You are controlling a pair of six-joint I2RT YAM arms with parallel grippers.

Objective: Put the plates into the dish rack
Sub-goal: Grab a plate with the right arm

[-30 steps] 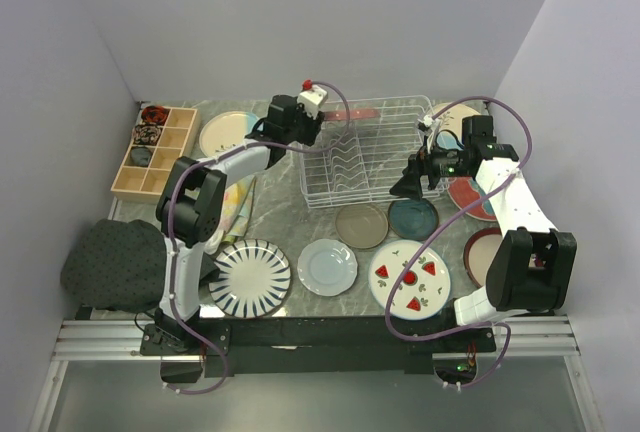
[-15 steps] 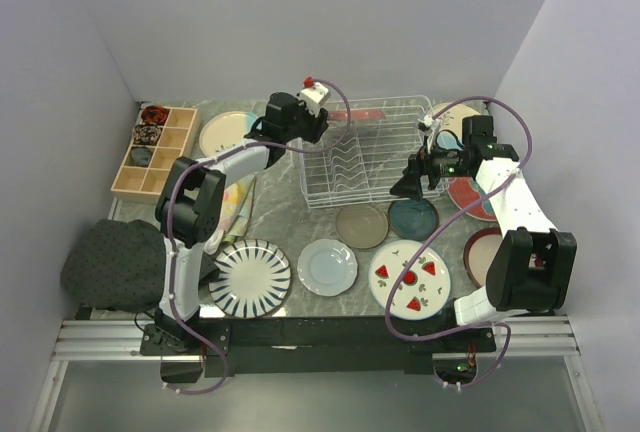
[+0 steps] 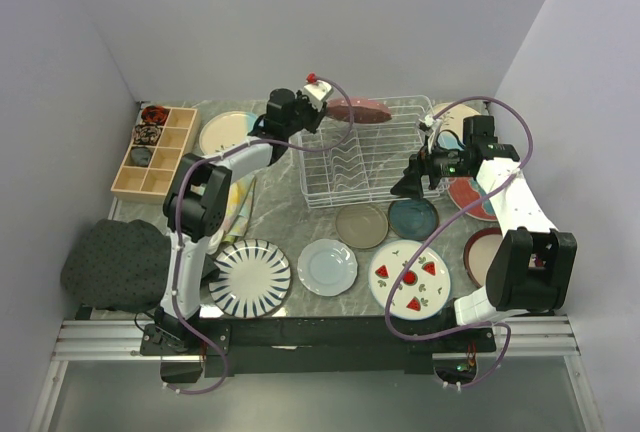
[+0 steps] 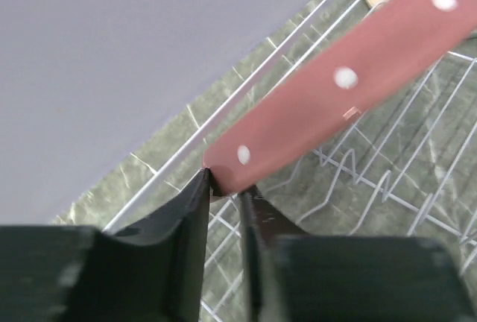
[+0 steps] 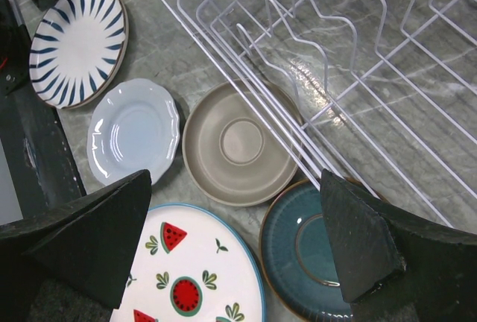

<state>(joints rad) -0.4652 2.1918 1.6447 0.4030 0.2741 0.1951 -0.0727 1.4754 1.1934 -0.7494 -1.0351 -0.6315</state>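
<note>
The pink dotted plate (image 4: 343, 76) is gripped by its rim between the two fingers of the left gripper (image 4: 223, 188), which are closed firmly on it. In the top view this plate (image 3: 358, 110) is seen as a narrow oval that is held in the air above the far rim of the dish rack (image 3: 330, 167). Whether it touches the wires cannot be told. The white wire rack is placed near the far edge of the worktop (image 3: 290, 227), about in the middle. The right gripper (image 3: 408, 184) is held over the near right corner of the rack with its fingers spread wide, and nothing is grasped between them. Below it, just beside the near side of the rack, the taupe plate (image 5: 238, 143) and the dark teal plate (image 5: 305, 255) are laid flat next to each other. Nearer to the front edge, three more plates are laid in a row: the navy-striped plate (image 3: 249, 277) on the left, the pale blue plate (image 3: 327, 266) in the middle and the watermelon plate (image 3: 410, 275) on the right. A cream plate (image 3: 228, 134) is found to the left of the rack, and a wooden compartment box (image 3: 155, 149) is set in the far left corner.
</note>
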